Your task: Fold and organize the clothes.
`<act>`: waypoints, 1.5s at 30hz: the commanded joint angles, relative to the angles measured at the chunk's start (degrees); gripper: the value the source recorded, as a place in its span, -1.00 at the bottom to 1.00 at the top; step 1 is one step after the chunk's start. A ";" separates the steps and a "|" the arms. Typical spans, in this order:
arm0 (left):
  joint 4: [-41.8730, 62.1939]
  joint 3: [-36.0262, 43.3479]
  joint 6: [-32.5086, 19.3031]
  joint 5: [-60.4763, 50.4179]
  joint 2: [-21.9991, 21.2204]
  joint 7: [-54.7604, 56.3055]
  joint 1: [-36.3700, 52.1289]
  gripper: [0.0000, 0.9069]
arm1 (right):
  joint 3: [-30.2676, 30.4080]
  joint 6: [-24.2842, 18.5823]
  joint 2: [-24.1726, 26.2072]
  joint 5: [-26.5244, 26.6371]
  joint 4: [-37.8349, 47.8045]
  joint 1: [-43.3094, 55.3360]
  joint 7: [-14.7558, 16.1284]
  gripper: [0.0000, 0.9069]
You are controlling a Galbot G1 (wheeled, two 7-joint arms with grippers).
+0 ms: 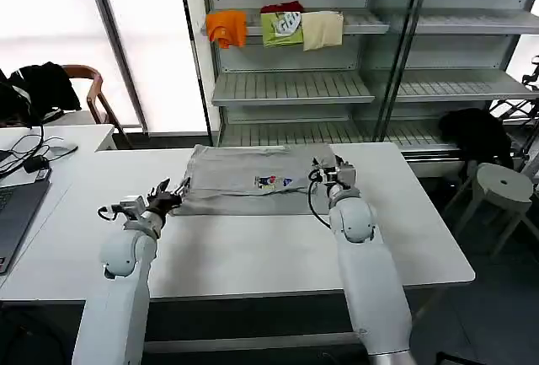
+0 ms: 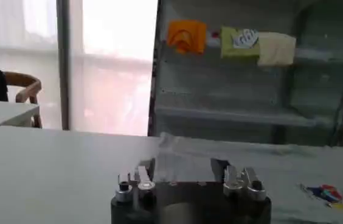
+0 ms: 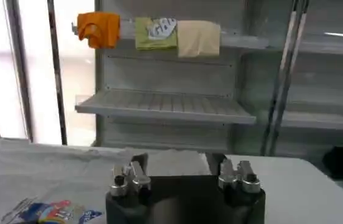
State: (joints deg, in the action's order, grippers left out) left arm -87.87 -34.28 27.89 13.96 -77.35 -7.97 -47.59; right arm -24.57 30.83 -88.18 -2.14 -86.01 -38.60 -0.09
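White table [image 1: 253, 255], shelving [image 1: 295, 87] behind

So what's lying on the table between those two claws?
In the head view, the light grey shirt spreads between the left claw and the right claw, its small multicoloured print facing up.

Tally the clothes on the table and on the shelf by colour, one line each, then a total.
Grey shirt on the table: 1
Orange garment on the shelf: 1
Green garment on the shelf: 1
Cream garment on the shelf: 1
Red garment behind the green one: 1
Total: 5
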 commanded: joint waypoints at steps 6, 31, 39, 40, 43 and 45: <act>-0.87 0.33 1.96 -3.18 1.48 -0.22 -4.26 1.00 | -5.07 2.12 4.67 0.96 -11.45 -15.96 2.68 1.00; 2.69 0.29 1.52 -4.62 1.29 -1.73 -2.93 -0.98 | -3.54 0.94 1.97 -1.58 -8.23 -16.62 3.01 -1.00; 3.39 0.47 1.53 -4.74 1.30 -2.28 -2.20 -0.98 | -3.48 0.89 2.33 -1.64 -8.53 -16.42 3.19 -1.00; 3.46 0.46 1.50 -4.74 1.29 -2.25 -2.08 -1.00 | -3.52 0.88 2.40 -1.60 -8.58 -16.41 3.26 -1.00; 3.73 0.59 1.46 -5.51 1.26 -2.29 -1.78 -1.00 | -3.53 0.79 2.64 -1.43 -8.75 -16.46 3.58 -1.00; 3.80 0.66 1.44 -5.73 1.19 -2.24 -1.74 -1.00 | -3.60 0.77 2.72 -1.35 -8.88 -16.53 3.76 -1.00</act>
State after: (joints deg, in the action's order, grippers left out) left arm -84.29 -33.63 29.16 8.57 -76.26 -10.08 -49.36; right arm -28.12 31.53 -85.33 -3.31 -95.00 -55.02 3.62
